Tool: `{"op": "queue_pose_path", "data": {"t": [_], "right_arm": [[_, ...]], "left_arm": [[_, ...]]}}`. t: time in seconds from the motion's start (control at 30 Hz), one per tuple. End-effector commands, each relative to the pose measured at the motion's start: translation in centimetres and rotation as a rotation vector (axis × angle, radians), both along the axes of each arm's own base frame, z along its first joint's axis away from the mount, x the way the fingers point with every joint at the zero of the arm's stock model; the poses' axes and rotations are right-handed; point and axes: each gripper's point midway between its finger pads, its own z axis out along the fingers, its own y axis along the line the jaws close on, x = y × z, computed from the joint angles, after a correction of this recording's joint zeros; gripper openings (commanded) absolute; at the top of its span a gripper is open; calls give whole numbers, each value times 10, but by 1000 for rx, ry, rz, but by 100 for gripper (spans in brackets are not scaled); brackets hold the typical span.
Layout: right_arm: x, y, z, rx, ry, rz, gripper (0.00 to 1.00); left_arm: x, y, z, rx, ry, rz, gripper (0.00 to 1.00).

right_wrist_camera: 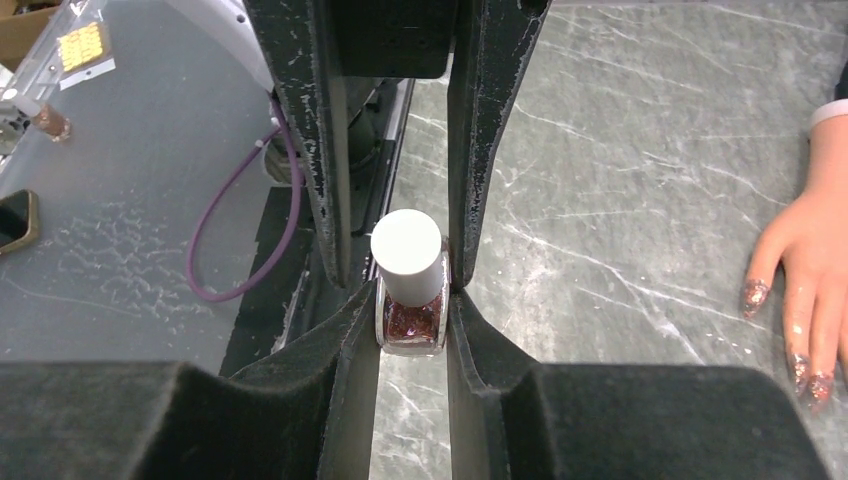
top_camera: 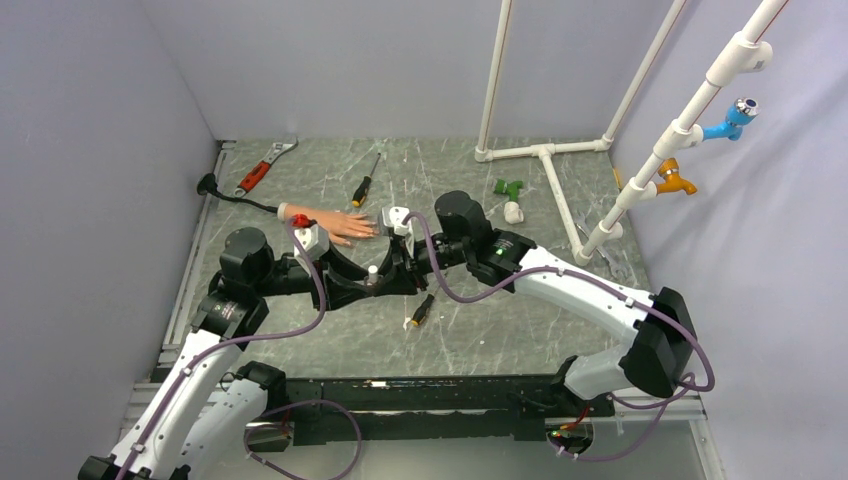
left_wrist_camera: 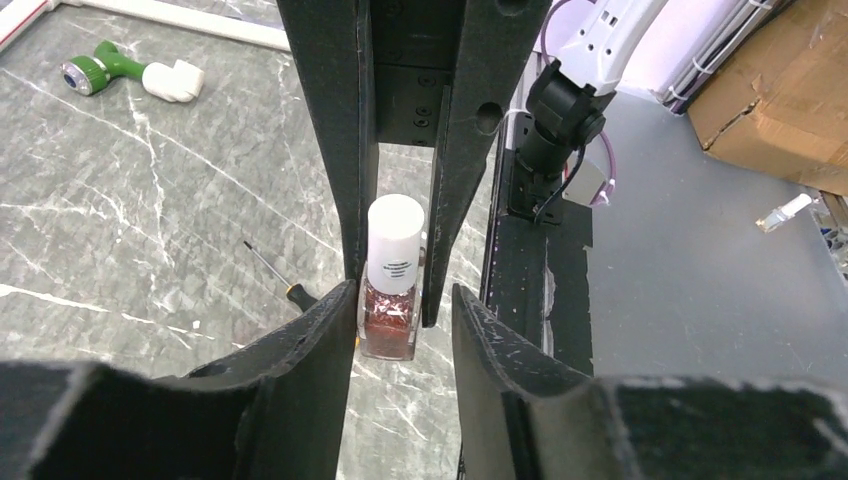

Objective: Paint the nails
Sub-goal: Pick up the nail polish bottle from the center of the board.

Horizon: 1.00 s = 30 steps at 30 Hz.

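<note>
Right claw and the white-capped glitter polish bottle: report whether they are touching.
Touching. Right wrist view: the right claw presses both fingers against the glass sides of the white-capped glitter polish bottle.

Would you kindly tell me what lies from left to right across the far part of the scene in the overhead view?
black plug → red-handled adjustable wrench → screwdriver → green pipe fitting → orange tap → blue tap. The mannequin hand spans from wrench to screwdriver, so it is left out.

Nails (right_wrist_camera: pixel 755 293) partly beyond frame edge
</note>
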Motion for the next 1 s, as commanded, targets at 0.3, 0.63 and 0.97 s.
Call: {"op": "queue_pose_path", "data": {"t": [0.3,0.63,0.97], "right_arm": [[-6,0,42,133,-97,34,0],[-1,2,45,142,-100,8,43],[2,-2,29,112,-95,-21,65]], "left_arm": [[-2,0,10,-10,-31,-2,17],[-3,0,12,-19,-30,-6,0],[-3,2,17,-27,-49,16,0]]}}
